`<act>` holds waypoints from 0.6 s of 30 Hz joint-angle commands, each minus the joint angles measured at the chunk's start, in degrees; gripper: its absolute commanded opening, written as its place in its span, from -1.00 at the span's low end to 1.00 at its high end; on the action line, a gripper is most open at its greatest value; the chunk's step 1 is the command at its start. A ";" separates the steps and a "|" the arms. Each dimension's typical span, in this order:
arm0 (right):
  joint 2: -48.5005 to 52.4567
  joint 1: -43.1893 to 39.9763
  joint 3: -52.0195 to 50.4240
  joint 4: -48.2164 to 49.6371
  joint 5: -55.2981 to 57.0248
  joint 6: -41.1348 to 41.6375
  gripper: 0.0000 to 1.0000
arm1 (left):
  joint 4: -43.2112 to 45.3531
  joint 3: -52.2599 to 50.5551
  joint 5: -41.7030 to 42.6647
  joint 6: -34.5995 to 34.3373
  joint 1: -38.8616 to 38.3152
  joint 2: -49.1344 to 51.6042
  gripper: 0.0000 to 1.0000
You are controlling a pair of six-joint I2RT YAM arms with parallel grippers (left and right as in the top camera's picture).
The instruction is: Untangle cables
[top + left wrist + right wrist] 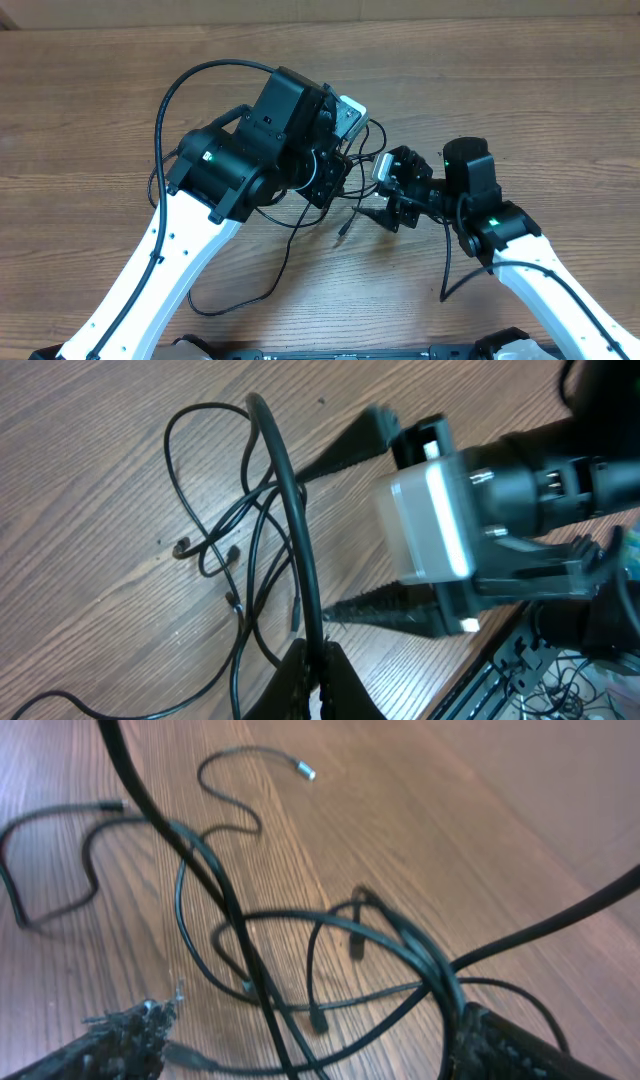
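Left end effector (318,678) pressed together, pinching one strand of the cables (292,490). Right end effector (320,1015) spread wide, tangle between its fingers (130,1035), loose strands trailing onto bench (520,90). Risk: pulling apart now probably cinches crossed loops tighter, or snags a plug end (306,772). Brown woodgrain bench. Room barely visible.

I have the white-and-black left arm (170,260) reaching from the lower left toward centre frame, its black two-finger left gripper (318,675) pinched tight on a black cable (295,510). The matching right arm (530,270) enters from the lower right, and its black right gripper (320,1010) points left with jaws spread wide.
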 commanded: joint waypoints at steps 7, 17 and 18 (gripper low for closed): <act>6.16 -0.11 0.55 -0.66 -0.26 -0.98 -0.67 | 0.44 0.09 0.87 1.29 -0.17 -1.07 -0.92; 3.67 -0.11 0.55 -0.42 -0.24 -0.74 0.57 | -1.18 0.09 -8.48 3.87 -0.02 -1.07 -0.92; 3.21 -0.11 0.55 -0.33 -0.26 -0.76 0.58 | -1.86 0.09 -8.57 6.08 -0.02 -1.07 -0.92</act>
